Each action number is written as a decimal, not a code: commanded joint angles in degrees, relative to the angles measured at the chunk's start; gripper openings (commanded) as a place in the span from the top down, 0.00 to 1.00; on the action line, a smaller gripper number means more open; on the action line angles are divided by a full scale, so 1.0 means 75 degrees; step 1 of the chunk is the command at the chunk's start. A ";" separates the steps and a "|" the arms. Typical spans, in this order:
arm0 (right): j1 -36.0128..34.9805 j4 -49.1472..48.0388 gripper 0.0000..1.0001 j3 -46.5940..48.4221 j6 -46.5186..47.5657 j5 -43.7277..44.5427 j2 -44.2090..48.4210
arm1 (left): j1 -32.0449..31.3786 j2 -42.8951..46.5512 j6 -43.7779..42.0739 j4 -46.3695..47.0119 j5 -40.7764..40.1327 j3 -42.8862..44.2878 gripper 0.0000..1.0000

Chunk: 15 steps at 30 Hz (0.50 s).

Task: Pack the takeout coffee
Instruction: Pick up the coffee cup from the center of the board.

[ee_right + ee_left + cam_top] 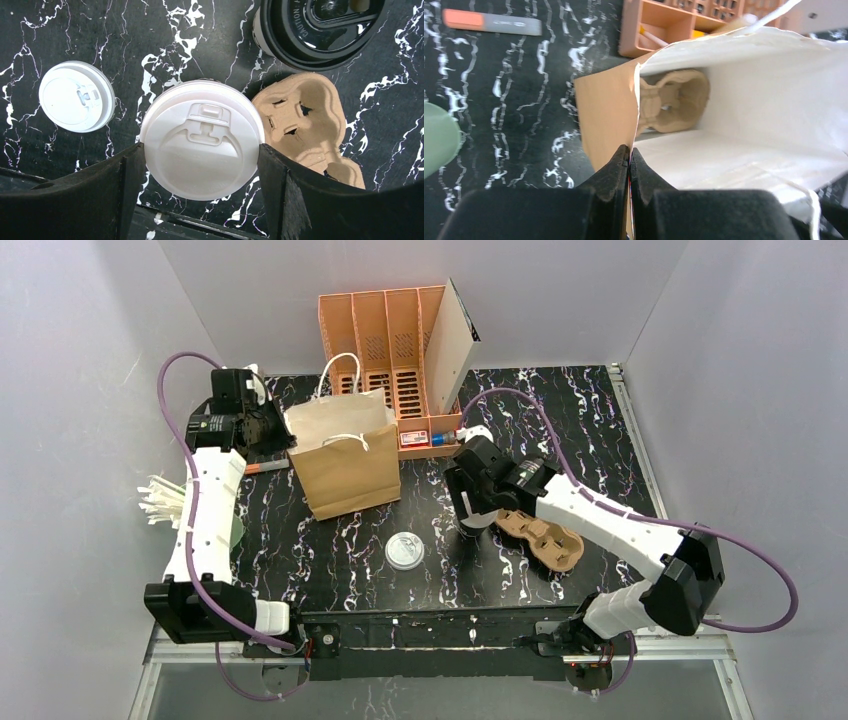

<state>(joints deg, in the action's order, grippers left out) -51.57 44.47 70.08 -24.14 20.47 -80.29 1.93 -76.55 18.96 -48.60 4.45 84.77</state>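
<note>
Left gripper (pixel 629 154) pinches paper bag (pixel 606 115) rim to hold it open; right gripper (pixel 200 165) clasps white-lidded cup (pixel 202 132), black-lidded cup (pixel 320 30) standing free beside.

Brown paper bag with white handles (pixel 345 468) stands open on the black marbled surface (pixel 320 550), before an orange slotted plastic organiser (pixel 385 345). Left hand (pixel 270 432) touches the bag's left rim. Right hand (pixel 477 512) grips a white paper cup (pixel 482 522) just beside a brown moulded pulp carrier (pixel 548 540). Flat white round lid (pixel 404 551) lies apart
</note>
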 commanded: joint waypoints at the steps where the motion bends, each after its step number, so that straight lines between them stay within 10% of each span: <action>1: 0.0173 0.0026 0.24 0.0446 0.0164 0.0159 0.0255 | 0.0009 0.0667 0.0167 -0.0483 0.1438 0.0087 1.00; 15: 0.0291 0.0573 0.26 0.1261 0.0320 0.0374 0.0489 | -0.0413 0.2003 0.0583 -0.0295 0.2644 -0.1367 1.00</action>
<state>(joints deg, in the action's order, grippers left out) -49.52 47.00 75.68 -22.44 21.56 -78.87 0.34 -64.51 21.71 -51.09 19.00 76.42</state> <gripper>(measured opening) 0.849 0.009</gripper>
